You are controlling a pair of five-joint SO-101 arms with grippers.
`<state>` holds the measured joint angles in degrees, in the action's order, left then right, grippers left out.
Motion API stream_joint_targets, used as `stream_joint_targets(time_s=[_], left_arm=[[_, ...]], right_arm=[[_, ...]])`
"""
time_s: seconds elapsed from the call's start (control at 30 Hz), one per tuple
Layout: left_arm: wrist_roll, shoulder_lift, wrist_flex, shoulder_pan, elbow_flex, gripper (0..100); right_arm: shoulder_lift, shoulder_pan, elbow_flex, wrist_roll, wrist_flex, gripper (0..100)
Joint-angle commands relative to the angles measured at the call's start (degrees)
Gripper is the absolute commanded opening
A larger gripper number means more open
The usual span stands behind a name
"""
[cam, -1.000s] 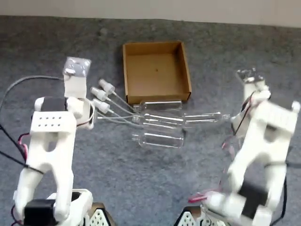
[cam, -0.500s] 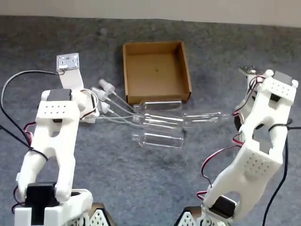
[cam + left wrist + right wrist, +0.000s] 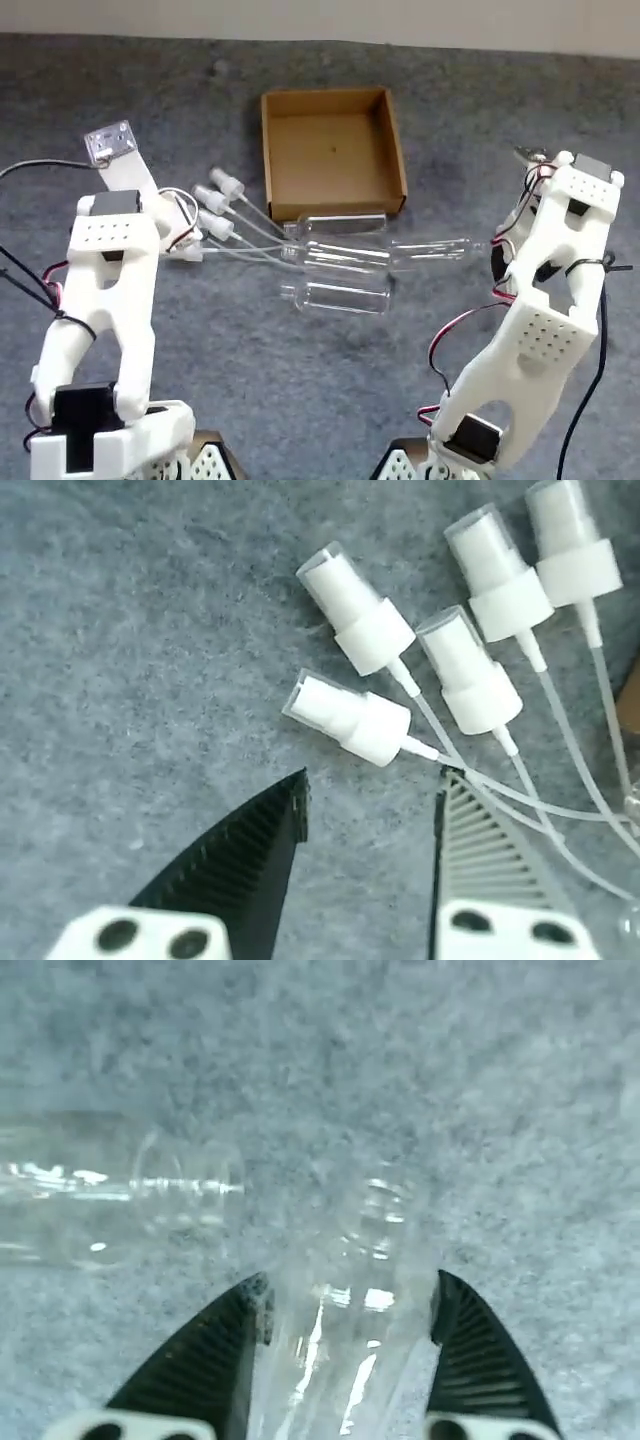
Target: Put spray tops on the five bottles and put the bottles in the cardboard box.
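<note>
On the grey carpet-covered table (image 3: 300,400), both my arms lean forward from their bases at the near edge. My left arm (image 3: 105,290) is extended along the left side, its wrist bent down over the five white plastic spray tops with thin dip tubes (image 3: 215,228). These lie fanned out just left of the open brown cardboard box (image 3: 333,150). My left gripper (image 3: 372,780) hangs above the carpet with its jaws spread, a black finger (image 3: 255,845) on one side and a grey ribbed finger (image 3: 480,850) on the other, holding nothing. The nearest spray top (image 3: 350,722) lies just beyond the fingertips, apart from them, its tube running past the tip of the grey finger. The other four lie farther off.

My right arm (image 3: 545,300) rises on the right side and tips its wrist steeply down beside the neck end of a clear plastic bottle (image 3: 430,250) lying on its side. Three more clear bottles (image 3: 335,297) lie side by side on the carpet just in front of the box. My right gripper (image 3: 350,1282) is partly open, one black finger on each side of a transparent bottle (image 3: 340,1355) resting on the carpet. Whether the fingers touch it I cannot tell. A second transparent bottle (image 3: 120,1185) lies crosswise just beyond.
</note>
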<state>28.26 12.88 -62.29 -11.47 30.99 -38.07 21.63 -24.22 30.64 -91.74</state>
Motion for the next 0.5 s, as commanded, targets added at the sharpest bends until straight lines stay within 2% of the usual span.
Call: stream_joint_targets(time_s=[0.0,0.1,0.47], left_arm=[[3.34,0.48,0.97,-2.42,0.04,17],[3.34,0.48,0.97,-4.18,0.04,17],[2.55,0.48,0.97,-4.35,0.04,17]], right_arm=[[-2.86,-0.84,-0.04,-0.97,0.22,18.2],[-3.3,-0.84,-0.04,-1.93,0.22,22.3],[-2.07,0.75,-0.57,-2.11,-0.31,22.8]])
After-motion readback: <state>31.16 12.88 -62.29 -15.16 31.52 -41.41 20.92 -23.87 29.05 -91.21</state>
